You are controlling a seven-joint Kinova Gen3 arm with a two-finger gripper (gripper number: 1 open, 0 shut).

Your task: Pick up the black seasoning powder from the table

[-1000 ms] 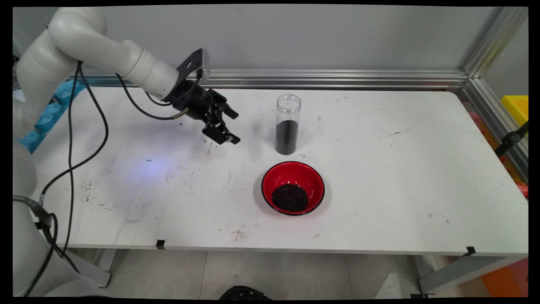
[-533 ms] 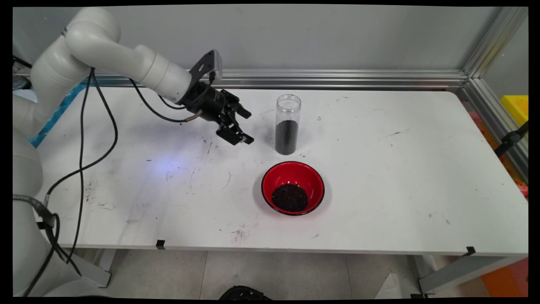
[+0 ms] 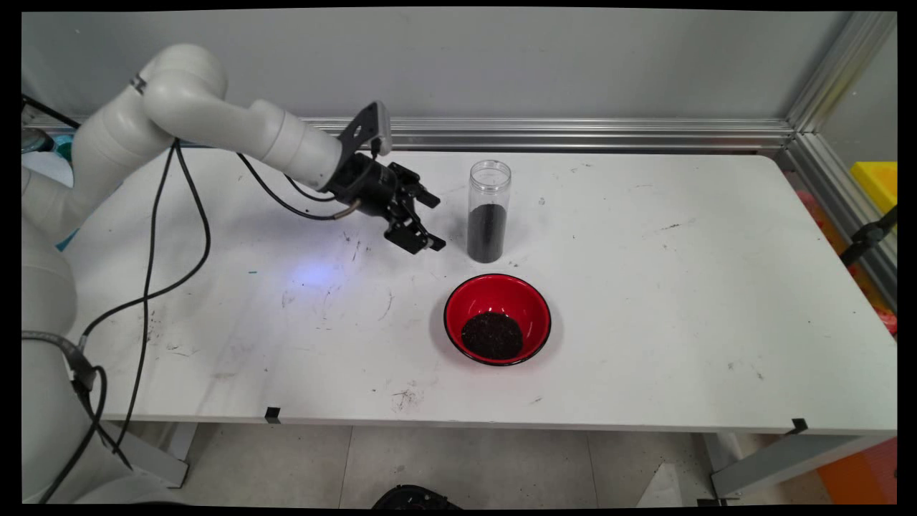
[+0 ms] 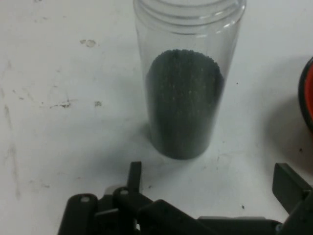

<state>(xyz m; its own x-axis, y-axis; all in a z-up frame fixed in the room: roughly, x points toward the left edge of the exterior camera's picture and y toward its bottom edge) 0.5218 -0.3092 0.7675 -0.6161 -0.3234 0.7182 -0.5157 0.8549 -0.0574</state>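
Note:
A clear plastic jar [image 3: 489, 211] stands upright and lidless on the white table [image 3: 645, 287], about half full of dark grains. My black gripper [image 3: 435, 221] hovers just left of it, open, nothing between its fingers. In the hand view the jar [image 4: 188, 78] stands straight ahead, and the gripper [image 4: 210, 181] shows a finger on each side below it, spread wider than the jar. In front of the jar sits a red bowl [image 3: 497, 318] with a black rim, holding a heap of the same dark grains. The bowl's red edge [image 4: 308, 95] shows at the right of the hand view.
Black cables [image 3: 154, 251] hang from the arm over the table's left part. An aluminium rail [image 3: 573, 133] runs along the back edge and down the right side. A yellow box [image 3: 877, 183] sits beyond the right rail.
The arm has carried the open gripper steadily rightward toward the jar, closing most of the gap. The jar and the bowl have stayed in place.

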